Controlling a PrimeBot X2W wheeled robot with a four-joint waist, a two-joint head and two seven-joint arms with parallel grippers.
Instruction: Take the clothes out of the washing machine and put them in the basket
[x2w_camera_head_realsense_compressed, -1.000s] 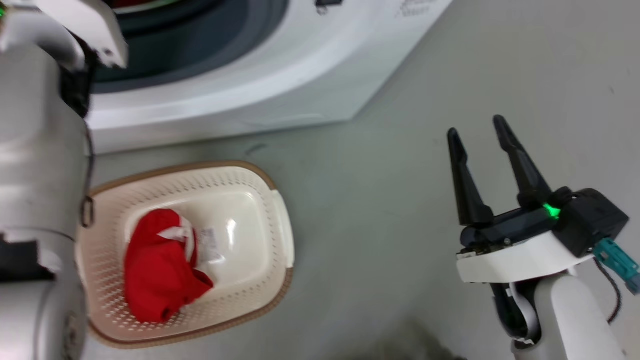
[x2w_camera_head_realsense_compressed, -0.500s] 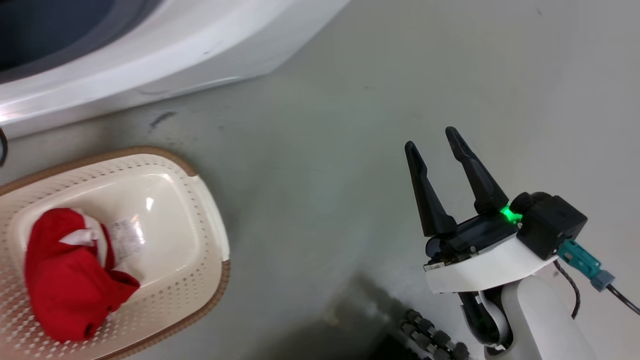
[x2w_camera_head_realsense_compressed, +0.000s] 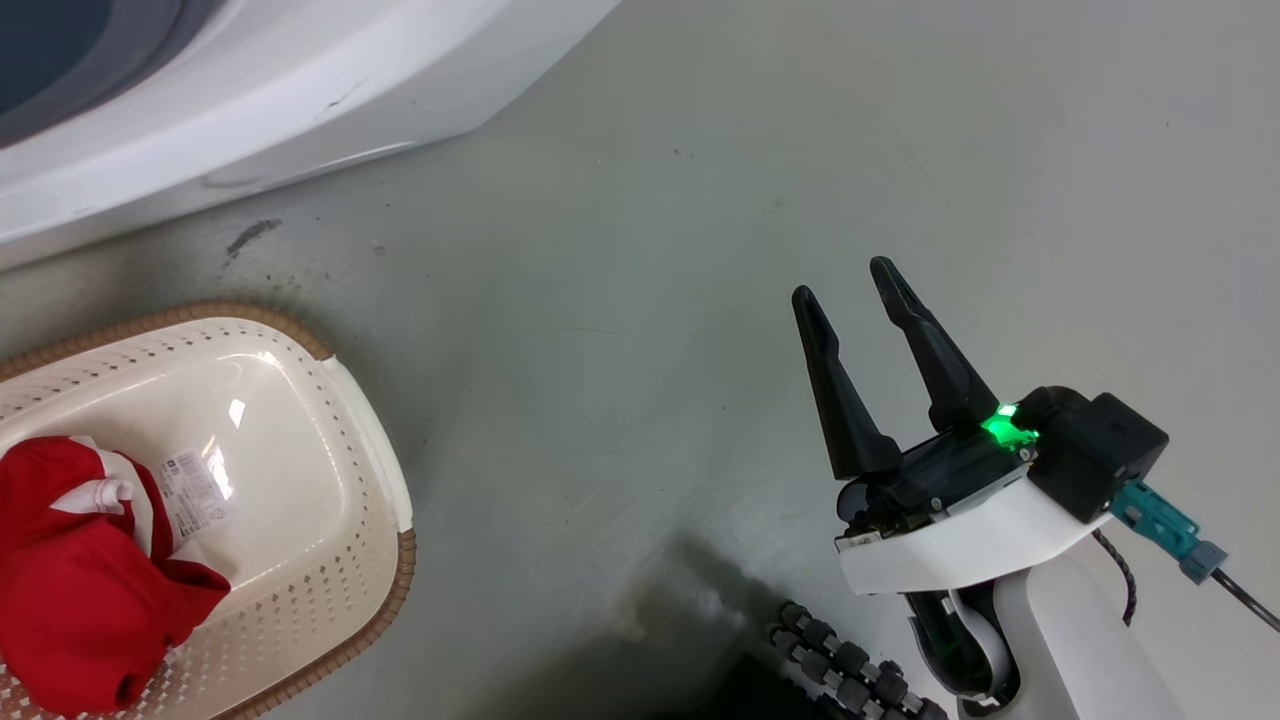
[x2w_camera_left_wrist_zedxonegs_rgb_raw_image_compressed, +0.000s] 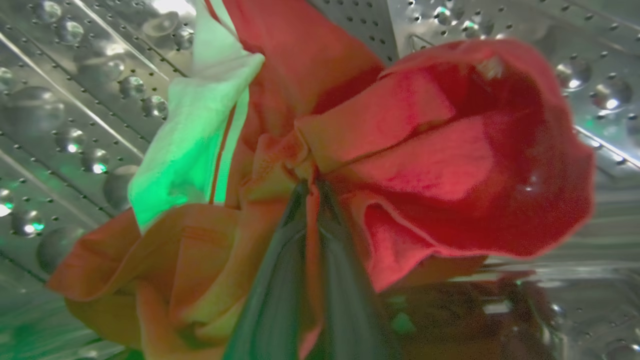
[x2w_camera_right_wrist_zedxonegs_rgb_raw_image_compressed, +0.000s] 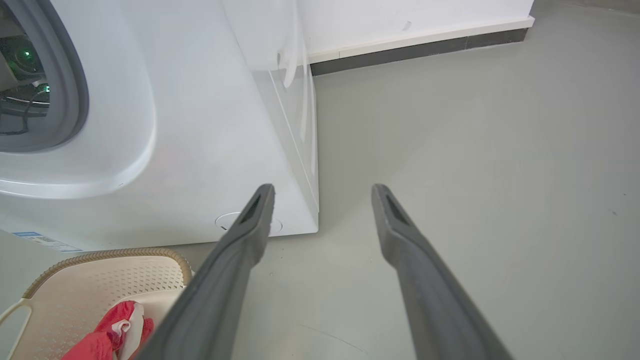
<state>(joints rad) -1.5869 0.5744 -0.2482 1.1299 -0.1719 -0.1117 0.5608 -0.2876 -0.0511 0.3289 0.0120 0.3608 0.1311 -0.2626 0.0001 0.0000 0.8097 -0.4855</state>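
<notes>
while my left gripper (x2w_camera_left_wrist_zedxonegs_rgb_raw_image_compressed: 312, 190) clamps a red garment (x2w_camera_left_wrist_zedxonegs_rgb_raw_image_compressed: 425, 165) inside the washing machine (x2w_camera_left_wrist_zedxonegs_rgb_raw_image_compressed: 75, 100), i see my right gripper (x2w_camera_head_realsense_compressed: 843, 280) spread over grey floor (x2w_camera_head_realsense_compressed: 650, 250) — a second garment (x2w_camera_head_realsense_compressed: 70, 590) lies in the basket (x2w_camera_head_realsense_compressed: 372, 480).

1 garment (x2w_camera_head_realsense_compressed: 80, 590) in basket (x2w_camera_head_realsense_compressed: 335, 570) before washing machine (x2w_camera_head_realsense_compressed: 300, 80)

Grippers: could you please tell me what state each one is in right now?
Left gripper: shut on a red garment in the drum.
Right gripper: open, empty.

Red garment (x2w_camera_head_realsense_compressed: 80, 590) lies in the basket (x2w_camera_head_realsense_compressed: 300, 600); right tool (x2w_camera_head_realsense_compressed: 843, 280) hovers, fingers apart.
</notes>
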